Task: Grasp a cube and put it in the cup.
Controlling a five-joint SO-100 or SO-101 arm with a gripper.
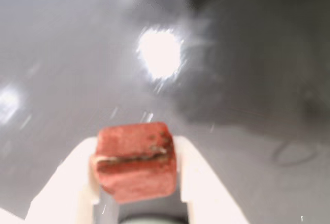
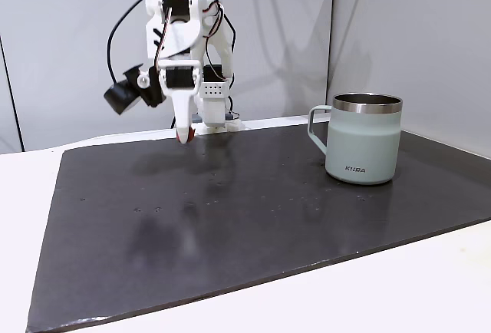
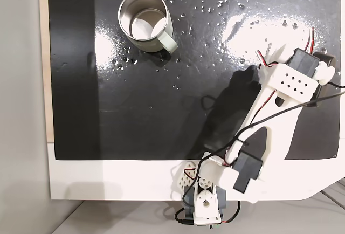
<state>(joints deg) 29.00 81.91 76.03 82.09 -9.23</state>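
Gripper: in the wrist view the gripper [image 1: 135, 180] is closed on the cube, one white finger [image 1: 72, 182] pressed to each side of it; in a fixed view the gripper [image 2: 182, 135] hangs above the mat with its tip pointing down, clear of the surface.
Cube: the cube [image 1: 136, 160] is reddish-brown, pinched between the fingers and lifted off the mat; a pale line runs across its face; in a fixed view a small red spot [image 2: 182, 135] shows at the gripper tip.
Cup: the cup [image 2: 362, 138] stands upright on the mat, well apart from the gripper, to its right in that fixed view; handle toward the arm; seen from above, the cup [image 3: 144, 21] is open and holds nothing visible.
Mat: the black mat [image 2: 230, 218] is glossy and lies on a white table [image 2: 31, 195]; droplets or specks [image 3: 215, 5] dot it near the cup.
Arm: the white arm [image 3: 280, 104] reaches over the mat's right side in the fixed view from above.
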